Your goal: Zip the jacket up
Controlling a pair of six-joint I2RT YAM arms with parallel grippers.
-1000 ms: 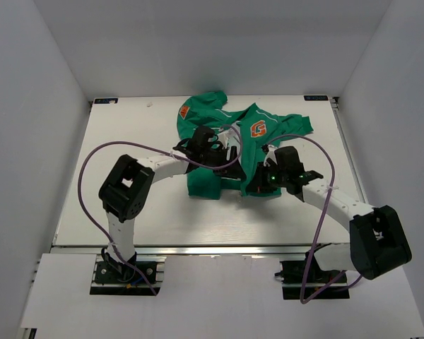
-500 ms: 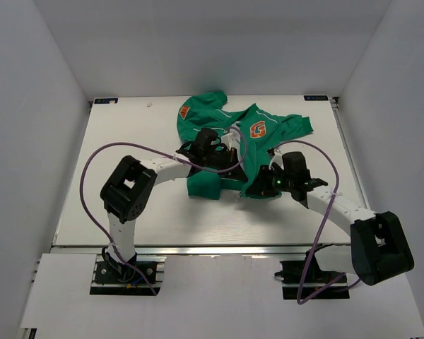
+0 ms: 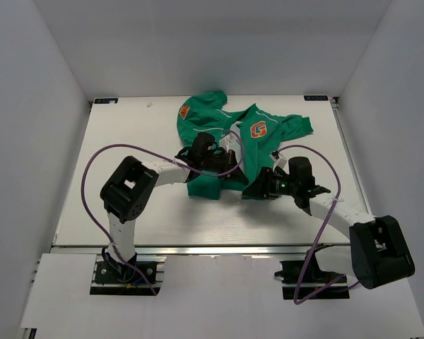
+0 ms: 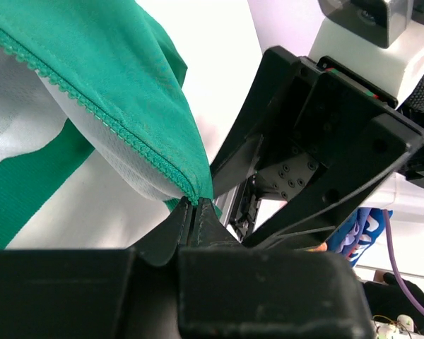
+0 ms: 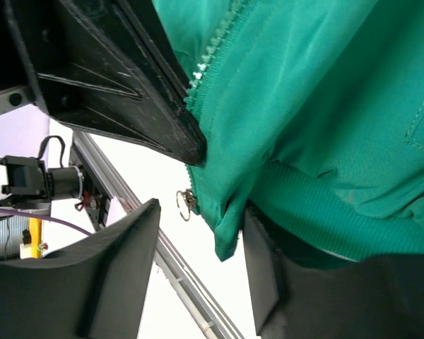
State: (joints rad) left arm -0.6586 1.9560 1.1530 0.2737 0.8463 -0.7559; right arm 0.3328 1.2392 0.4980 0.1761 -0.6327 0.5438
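The green jacket (image 3: pixel 272 138) lies crumpled at the middle back of the table, its orange "G" badge (image 3: pixel 258 129) facing up. My left gripper (image 3: pixel 231 161) is shut on the jacket's front edge; in the left wrist view the pinched green edge (image 4: pixel 127 85) with its pale lining rises from the closed fingertips (image 4: pixel 196 205). My right gripper (image 3: pixel 254 189) stands open at the lower hem. In the right wrist view the hem corner (image 5: pixel 230 233) and the zipper's metal pull ring (image 5: pixel 184 203) hang between the spread fingers (image 5: pixel 201 212), and the zipper teeth (image 5: pixel 212 56) run up from there.
The table (image 3: pixel 127 141) is white, with a metal rail (image 3: pixel 198 248) along its near edge and white walls on three sides. Purple cables (image 3: pixel 88 183) loop from both arms. The two grippers are close together over the jacket's lower front.
My left gripper has shut on the jacket's front edge. My right gripper has opened and stayed in place at the hem.
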